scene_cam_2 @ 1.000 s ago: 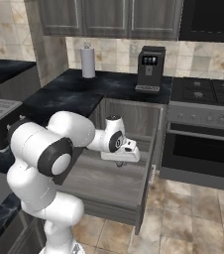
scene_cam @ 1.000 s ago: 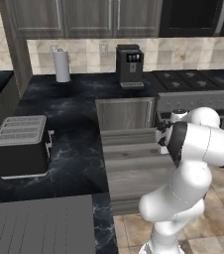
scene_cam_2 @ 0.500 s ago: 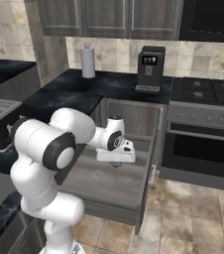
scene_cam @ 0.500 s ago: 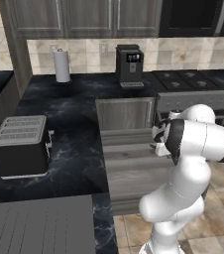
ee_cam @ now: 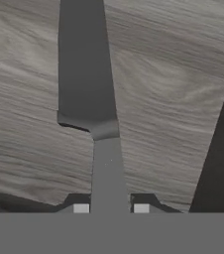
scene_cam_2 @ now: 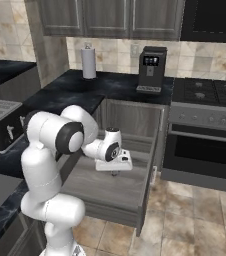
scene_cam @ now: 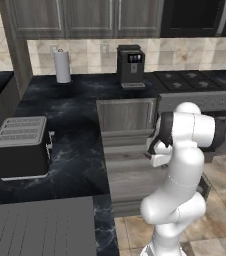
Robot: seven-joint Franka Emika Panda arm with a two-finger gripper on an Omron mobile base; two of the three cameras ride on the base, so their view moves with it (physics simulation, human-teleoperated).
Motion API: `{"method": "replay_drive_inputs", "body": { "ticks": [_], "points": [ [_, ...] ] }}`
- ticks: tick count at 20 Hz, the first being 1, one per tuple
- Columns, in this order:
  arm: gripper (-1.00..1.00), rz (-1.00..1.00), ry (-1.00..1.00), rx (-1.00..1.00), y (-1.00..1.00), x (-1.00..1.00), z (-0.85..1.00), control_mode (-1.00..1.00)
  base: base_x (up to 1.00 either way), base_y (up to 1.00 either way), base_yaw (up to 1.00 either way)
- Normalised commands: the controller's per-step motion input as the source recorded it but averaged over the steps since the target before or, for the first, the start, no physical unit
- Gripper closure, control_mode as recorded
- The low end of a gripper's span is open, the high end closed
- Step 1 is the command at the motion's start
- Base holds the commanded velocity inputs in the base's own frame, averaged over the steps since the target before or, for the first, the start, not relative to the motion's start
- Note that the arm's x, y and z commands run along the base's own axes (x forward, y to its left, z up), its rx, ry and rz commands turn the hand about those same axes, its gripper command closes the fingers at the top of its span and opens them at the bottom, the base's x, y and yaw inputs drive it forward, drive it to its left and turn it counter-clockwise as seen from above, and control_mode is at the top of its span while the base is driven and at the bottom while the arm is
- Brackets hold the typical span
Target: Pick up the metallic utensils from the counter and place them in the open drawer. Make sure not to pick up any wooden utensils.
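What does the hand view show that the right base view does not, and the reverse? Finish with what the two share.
Hand view: a flat grey utensil clamped in the gripper, its broad blade reaching away over wood grain.
Right base view: the paper towel roll and coffee machine on the black counter, with the stove beside them.
Shared: the open drawer, with the gripper just above its floor.
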Motion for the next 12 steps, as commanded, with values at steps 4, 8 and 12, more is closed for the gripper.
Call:
{"method": "replay_drive_inputs", "body": {
  "ticks": [4,8,12],
  "points": [
    [1.00,0.05,0.00,0.01,-0.04,0.26,-0.17,-1.00,0.00,0.00,0.00],
    [1.00,0.03,0.00,0.03,-0.05,0.32,-0.18,-1.00,0.00,0.00,0.00],
    [1.00,0.01,0.00,0.02,0.00,0.44,-0.37,-1.00,0.00,0.00,0.00]
  ]
}}
